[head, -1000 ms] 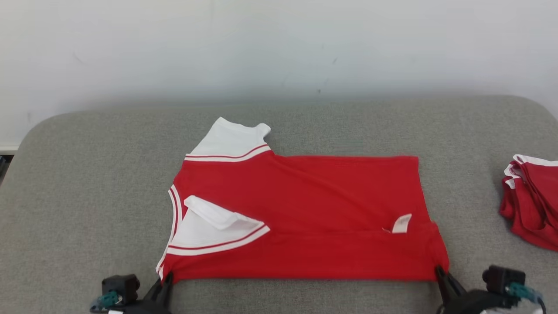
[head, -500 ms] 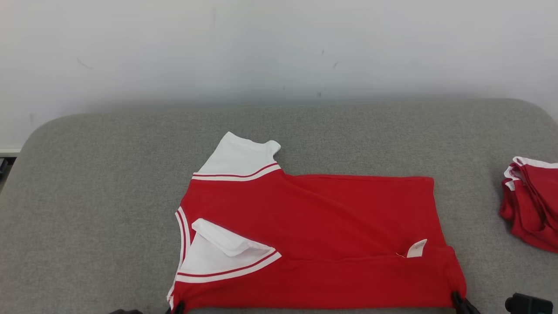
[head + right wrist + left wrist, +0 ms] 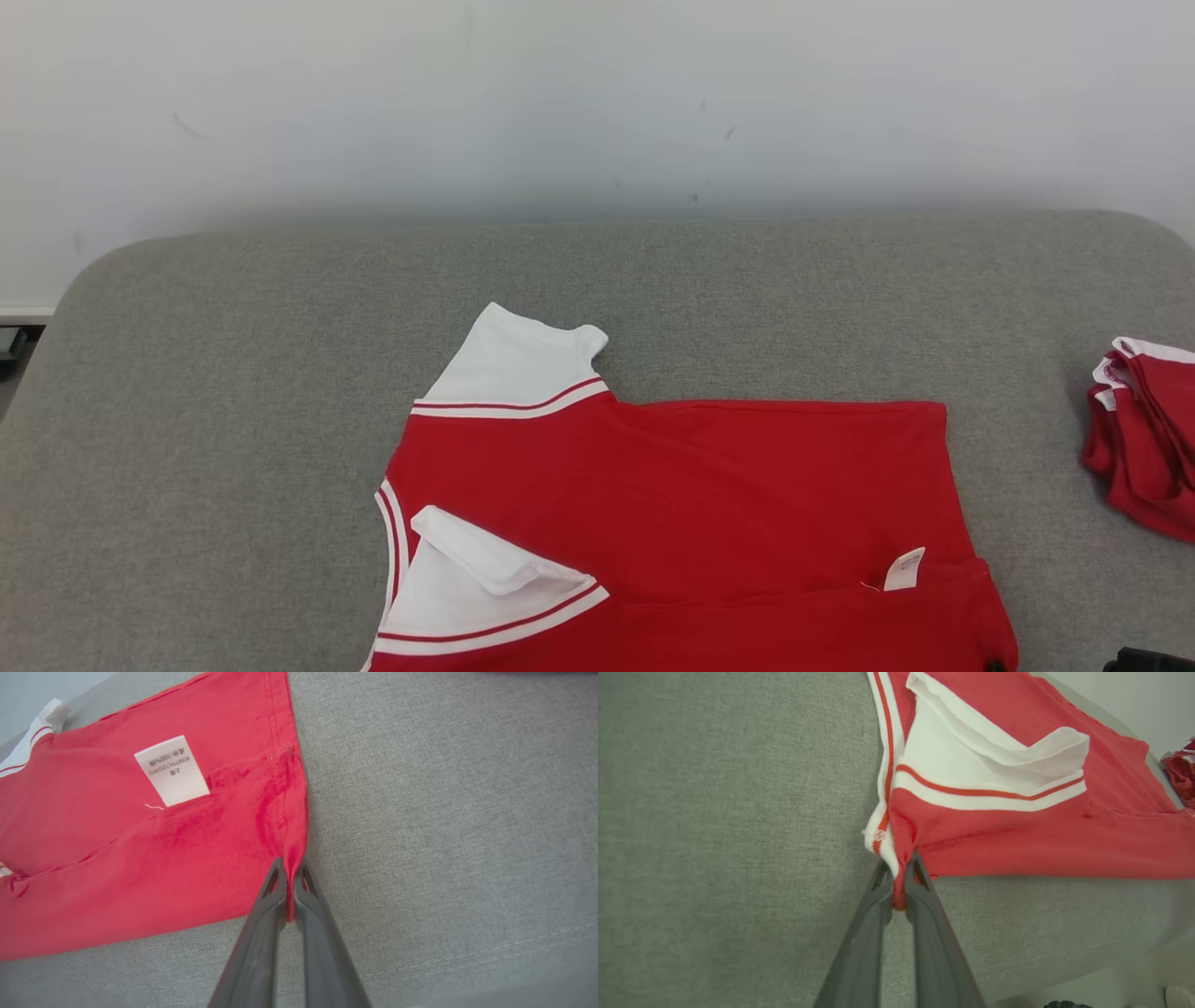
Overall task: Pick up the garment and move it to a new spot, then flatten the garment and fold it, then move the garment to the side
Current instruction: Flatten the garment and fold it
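Moved: the red T-shirt (image 3: pixel 672 523) has slid toward you across the grey table (image 3: pixel 233 373) since a second ago. Its near edge now runs off the bottom of the head view. The pile at the right has stayed put.
Left hand: your left hand (image 3: pixel 899 872) is pinched tight on the near corner at the collar end, with red cloth and white trim bunched between its fingers.
T-shirt position: it lies spread on the near middle of the table, collar end to your left and hem end to your right, with a near strip folded over the body.
Right hand: your right hand (image 3: pixel 291 870) is clamped tight on the near corner of the hem end, with a pleat of red cloth squeezed between its fingers.
Handling: by the look of it, a light, limp knit. Expect it to sag and wrinkle wherever it is unsupported, and to drag on the fabric-covered table, not glide.
Where to hold: take the corners and the stitched edges, both hands together, with the cloth kept taut between them. A pinch mid-panel would likely only bunch it.
Count: one T-shirt held. Two white sleeves, the far sleeve (image 3: pixel 518 359) flat and the near sleeve (image 3: pixel 476 569) turned over. One care label (image 3: pixel 172 771). One pile of red-and-white garments (image 3: pixel 1144 429) well apart at the far right, too bunched to count its pieces. Two hands.
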Robot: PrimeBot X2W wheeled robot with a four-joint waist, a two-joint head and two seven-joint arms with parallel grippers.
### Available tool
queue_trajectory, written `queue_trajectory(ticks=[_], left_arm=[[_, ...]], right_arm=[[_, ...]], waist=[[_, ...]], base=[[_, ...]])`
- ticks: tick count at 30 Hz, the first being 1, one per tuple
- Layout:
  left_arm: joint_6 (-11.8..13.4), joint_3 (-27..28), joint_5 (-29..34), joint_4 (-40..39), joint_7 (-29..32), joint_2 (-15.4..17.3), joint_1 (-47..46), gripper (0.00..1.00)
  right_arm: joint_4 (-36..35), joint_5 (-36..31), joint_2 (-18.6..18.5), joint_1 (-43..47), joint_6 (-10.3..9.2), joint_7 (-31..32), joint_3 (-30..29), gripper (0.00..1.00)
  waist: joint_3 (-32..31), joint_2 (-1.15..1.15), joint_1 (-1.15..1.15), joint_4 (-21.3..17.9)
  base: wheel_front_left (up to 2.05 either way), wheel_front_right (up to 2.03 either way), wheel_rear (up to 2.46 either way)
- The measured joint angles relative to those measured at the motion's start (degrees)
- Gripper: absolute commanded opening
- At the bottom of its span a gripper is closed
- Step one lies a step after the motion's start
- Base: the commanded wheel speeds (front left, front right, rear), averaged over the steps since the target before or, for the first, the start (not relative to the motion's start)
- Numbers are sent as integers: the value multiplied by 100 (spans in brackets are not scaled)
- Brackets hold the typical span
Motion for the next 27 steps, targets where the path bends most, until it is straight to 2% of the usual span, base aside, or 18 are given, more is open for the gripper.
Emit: queue_trajectory(ticks=[3, 4, 5, 6, 7, 10, 18, 24, 27], left_arm=[[1, 2, -51, -147, 198, 25, 83, 0], [9, 9, -57, -210, 219, 30, 113, 9], [26, 15, -97, -258, 293, 30, 144, 27], [25, 7, -130, -293, 378, 27, 170, 40], [30, 4, -169, -332, 443, 15, 189, 100], [60, -46, -182, -432, 691, 16, 219, 100], [409, 163, -158, -860, 838, 230, 291, 100], [703, 686, -207, -1579, 277, 166, 118, 100], [712, 730, -81, -1964, 29, 137, -176, 100]], right_arm=[[-105, -1, -25, 69, -53, 201, -8, 0], [-119, -3, -44, 100, -54, 277, 2, 0], [-118, -15, -60, 129, -78, 358, 20, 31], [-123, -51, -87, 148, -98, 413, 52, 69], [-140, -54, -93, 165, -102, 423, 46, 100], [-155, -54, -92, 169, -147, 569, 41, 100], [-386, -318, -107, 77, -203, 656, -60, 100], [-743, -672, -140, 24, -245, 492, -221, 100], [-928, -835, -137, -159, -246, 387, -241, 100]], waist=[[6, 0, 0, 16], [9, 0, 1, 21], [12, 0, 1, 28], [14, 0, 1, 35], [17, 0, 1, 42], [23, 0, 1, 56], [-31, 1, 1, 75], [-193, 0, 1, 110], [-270, 0, 1, 149]], base=[[0, 0, 0], [0, 0, 0], [0, 0, 0], [0, 0, 0], [0, 0, 0], [0, 0, 0], [0, 0, 0], [0, 0, 0], [0, 0, 0]])
